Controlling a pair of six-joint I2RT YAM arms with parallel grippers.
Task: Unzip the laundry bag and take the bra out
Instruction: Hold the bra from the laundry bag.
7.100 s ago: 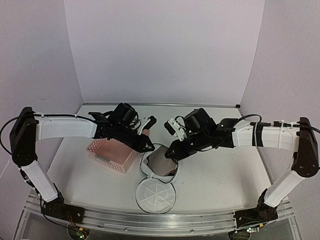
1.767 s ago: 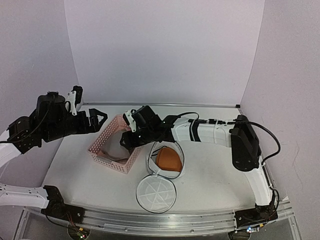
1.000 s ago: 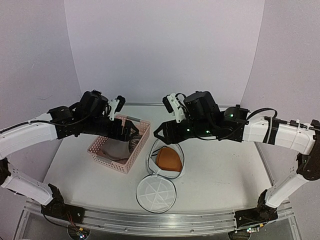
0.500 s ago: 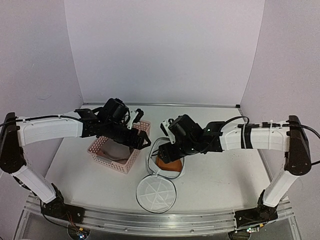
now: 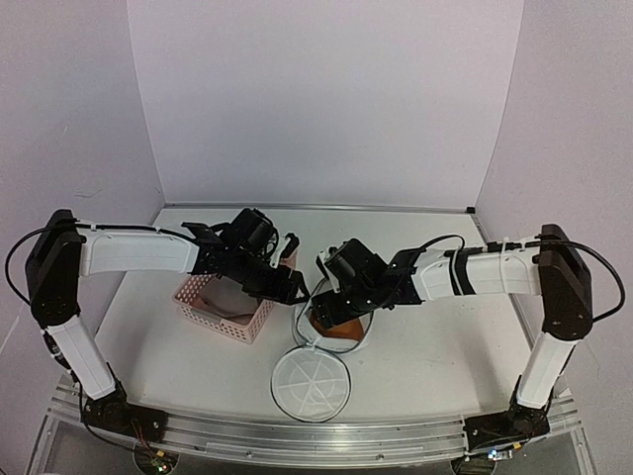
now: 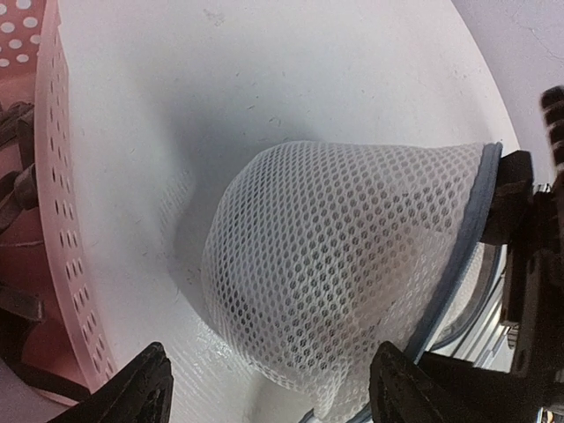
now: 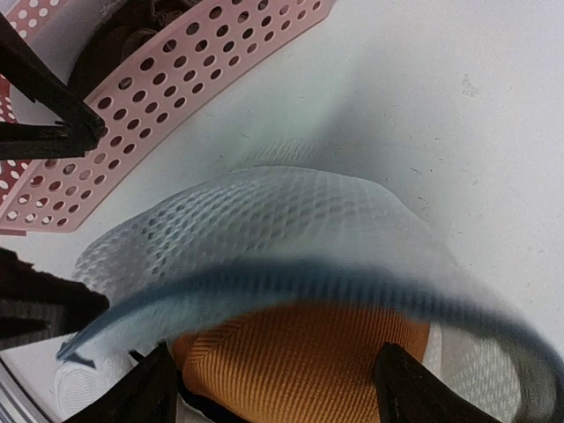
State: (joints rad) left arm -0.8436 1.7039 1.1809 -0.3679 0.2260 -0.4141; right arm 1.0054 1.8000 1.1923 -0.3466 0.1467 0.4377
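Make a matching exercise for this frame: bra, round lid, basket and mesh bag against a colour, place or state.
Things:
1. bra
2. round lid
3. basket
4. mesh bag

Descriptions:
A. pink, left of the mesh bag
B. white netting, open on top
C. orange, inside the mesh bag
D. lying flat on the table

Pairs: 1-C, 2-D, 3-A, 4-B.

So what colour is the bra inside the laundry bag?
Orange-tan; the bra shows best in the right wrist view.

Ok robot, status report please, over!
Left gripper open at mesh side of laundry bag; right gripper open over its mouth. Bra inside, not yet out. Lid unzipped, flat in front. Pink basket close beside.
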